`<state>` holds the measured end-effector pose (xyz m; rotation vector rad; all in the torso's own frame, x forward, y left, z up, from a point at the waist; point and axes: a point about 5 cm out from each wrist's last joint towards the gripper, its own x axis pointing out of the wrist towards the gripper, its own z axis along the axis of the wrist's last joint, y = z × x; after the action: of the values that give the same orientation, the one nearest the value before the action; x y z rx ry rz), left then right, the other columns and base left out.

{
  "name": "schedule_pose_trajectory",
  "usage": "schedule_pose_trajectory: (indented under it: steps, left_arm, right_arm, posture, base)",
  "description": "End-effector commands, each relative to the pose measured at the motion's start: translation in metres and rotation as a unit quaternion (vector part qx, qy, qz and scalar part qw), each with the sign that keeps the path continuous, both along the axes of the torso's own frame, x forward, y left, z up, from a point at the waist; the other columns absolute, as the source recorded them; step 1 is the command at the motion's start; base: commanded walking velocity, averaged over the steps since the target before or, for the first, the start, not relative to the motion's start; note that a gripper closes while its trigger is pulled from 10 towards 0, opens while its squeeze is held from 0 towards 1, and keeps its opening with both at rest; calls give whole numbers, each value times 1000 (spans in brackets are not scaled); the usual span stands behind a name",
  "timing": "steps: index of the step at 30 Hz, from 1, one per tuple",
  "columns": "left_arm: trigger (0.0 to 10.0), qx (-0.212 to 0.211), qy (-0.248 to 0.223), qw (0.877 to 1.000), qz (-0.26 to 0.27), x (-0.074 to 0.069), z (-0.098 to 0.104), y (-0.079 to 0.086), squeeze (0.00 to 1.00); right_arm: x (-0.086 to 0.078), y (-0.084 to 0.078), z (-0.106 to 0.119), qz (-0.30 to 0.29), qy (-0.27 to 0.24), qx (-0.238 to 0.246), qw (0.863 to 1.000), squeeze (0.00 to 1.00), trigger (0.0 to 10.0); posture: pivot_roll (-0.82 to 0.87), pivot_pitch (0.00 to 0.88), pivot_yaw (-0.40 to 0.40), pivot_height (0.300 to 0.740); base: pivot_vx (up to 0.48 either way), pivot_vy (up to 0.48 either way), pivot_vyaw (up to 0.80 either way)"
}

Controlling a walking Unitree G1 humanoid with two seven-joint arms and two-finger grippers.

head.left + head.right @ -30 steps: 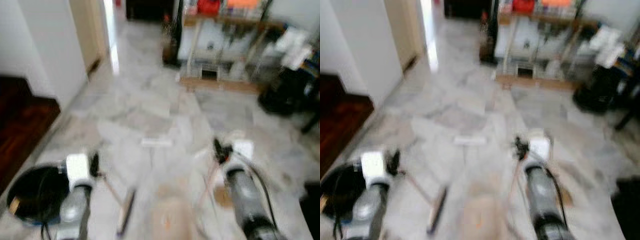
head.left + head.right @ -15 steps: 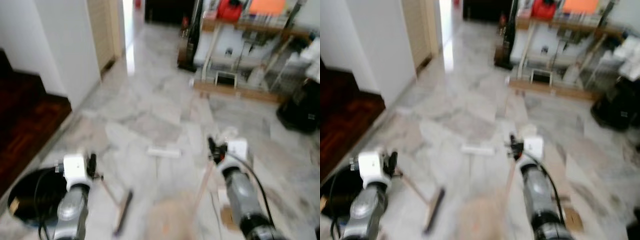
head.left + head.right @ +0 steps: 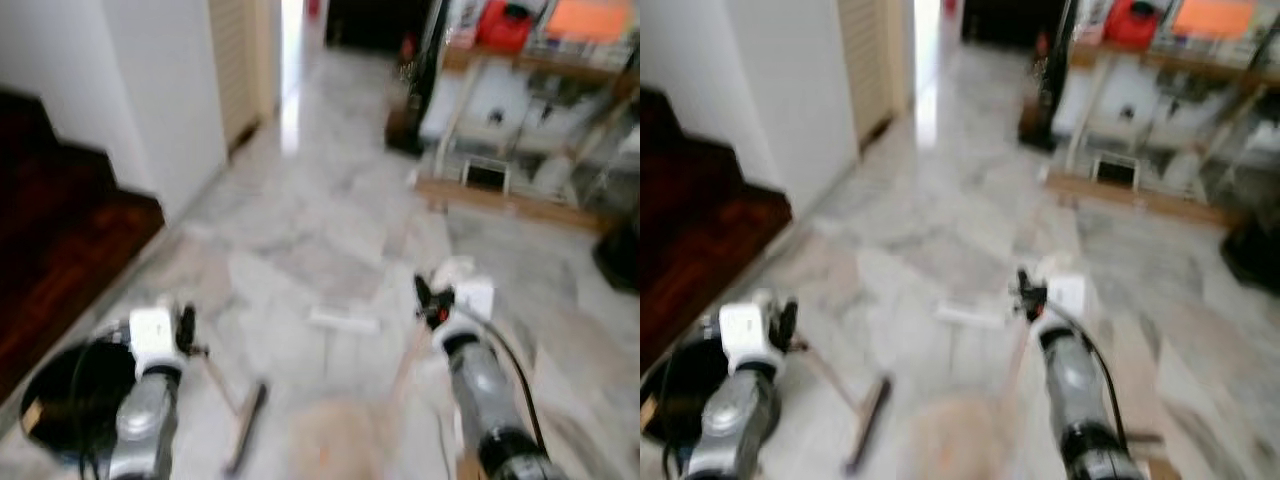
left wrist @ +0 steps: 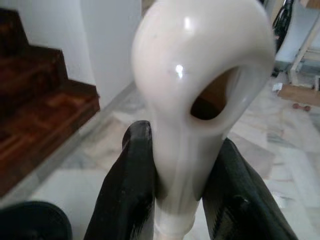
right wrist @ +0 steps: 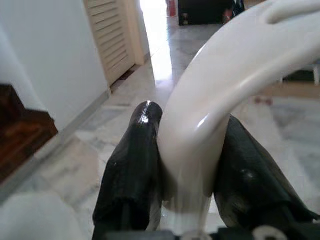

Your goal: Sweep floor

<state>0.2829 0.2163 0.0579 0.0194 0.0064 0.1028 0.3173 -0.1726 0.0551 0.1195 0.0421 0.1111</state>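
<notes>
My left gripper (image 4: 182, 140) is shut on the white looped handle (image 4: 200, 65) of a broom. Its thin stick (image 3: 218, 380) slants down to a dark brush head (image 3: 246, 428) on the marble floor (image 3: 310, 220). My right gripper (image 5: 190, 117) is shut on a curved white handle (image 5: 225, 75). From the right gripper (image 3: 428, 300) a pale stick (image 3: 405, 365) runs down to a blurred beige dustpan (image 3: 330, 450) low in the middle. A flat white piece (image 3: 343, 320) lies on the floor ahead of both arms.
Dark wooden stairs (image 3: 60, 230) rise on the left beside a white wall (image 3: 160, 90). A round black object (image 3: 60, 400) sits by my left arm. A wooden shelf rack (image 3: 530, 110) with clutter stands at the back right. A bright passage (image 3: 295, 60) opens ahead.
The whole picture has slid right and down, so the camera has turned left and moved forward; more of the stairs shows. Both arms keep the same hold on their handles.
</notes>
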Motion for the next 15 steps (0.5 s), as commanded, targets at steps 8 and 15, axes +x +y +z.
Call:
schedule_pose_trajectory:
  steps: [8,15]
  left_arm:
    - [10000,-8,-16,1000,-11,4,7,-8,0]
    - [10000,-9,-19,1000,-12,5,9,-10,0]
  right_arm:
    - [2,-9,7,-8,-14,-9,1000,0,10000]
    - [2,-9,6,-8,-13,-2,1000,0,10000]
  posture:
    - [47,0,-31,740]
    - [43,0,-32,740]
  base:
    - [334,0,0]
    - [332,0,0]
